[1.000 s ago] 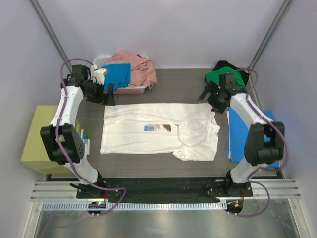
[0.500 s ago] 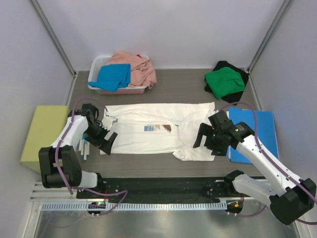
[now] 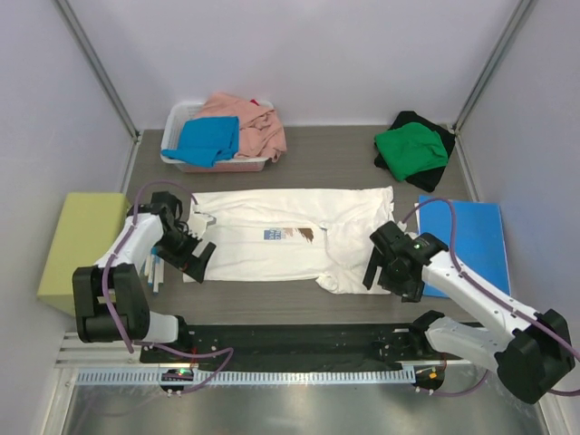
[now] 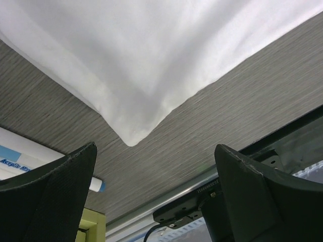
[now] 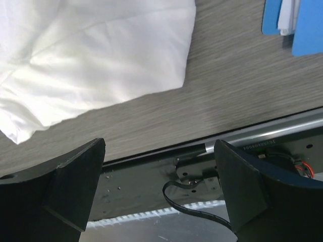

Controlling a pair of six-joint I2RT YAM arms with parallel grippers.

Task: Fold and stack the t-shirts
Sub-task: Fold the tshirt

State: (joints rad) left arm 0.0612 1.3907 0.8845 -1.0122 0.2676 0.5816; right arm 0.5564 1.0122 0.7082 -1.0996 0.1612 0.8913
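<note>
A white t-shirt [image 3: 281,236] with a small blue-and-brown chest print lies spread across the table, its right side bunched. My left gripper [image 3: 192,261] hovers open at the shirt's near left corner [image 4: 132,135], touching nothing. My right gripper [image 3: 381,272] is open and empty at the bunched near right corner [image 5: 101,75]. A green shirt [image 3: 412,148] lies on a black one [image 3: 433,170] at the back right. A bright blue shirt [image 3: 208,139] and a salmon pink one [image 3: 249,122] fill the basket.
The white plastic basket [image 3: 175,118] stands at the back left. A flat blue folder [image 3: 471,240] lies at the right edge. A yellow-green block [image 3: 80,245] sits left of the table. Markers [image 3: 156,270] lie beside the left gripper. The black front rail [image 3: 290,335] runs along the near edge.
Both arms swung from the back of the table to the shirt's near corners. In the last half second the right gripper dropped slightly nearer; the left barely moved.
</note>
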